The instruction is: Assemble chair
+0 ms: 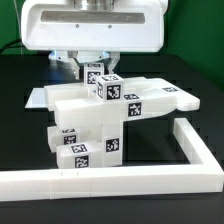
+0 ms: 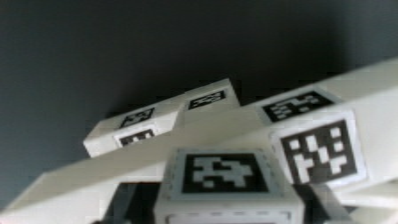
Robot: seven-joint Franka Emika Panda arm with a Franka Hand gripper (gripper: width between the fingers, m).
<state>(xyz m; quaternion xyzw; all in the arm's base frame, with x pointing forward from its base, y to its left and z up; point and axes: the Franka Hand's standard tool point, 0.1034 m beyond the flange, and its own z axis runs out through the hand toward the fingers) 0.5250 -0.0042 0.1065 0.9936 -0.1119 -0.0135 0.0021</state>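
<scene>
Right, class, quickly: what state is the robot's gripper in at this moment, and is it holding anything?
Gripper: closed on a small tagged white block at the top of the chair assembly.

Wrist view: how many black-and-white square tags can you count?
6: one on the nearest block, two on the block beside it, three on the farther white parts. More may be hidden.

Chunky white tagged chair (image 1: 105,115) (image 2: 214,150) on black table, tipped over, inside the border rail's corner.
</scene>
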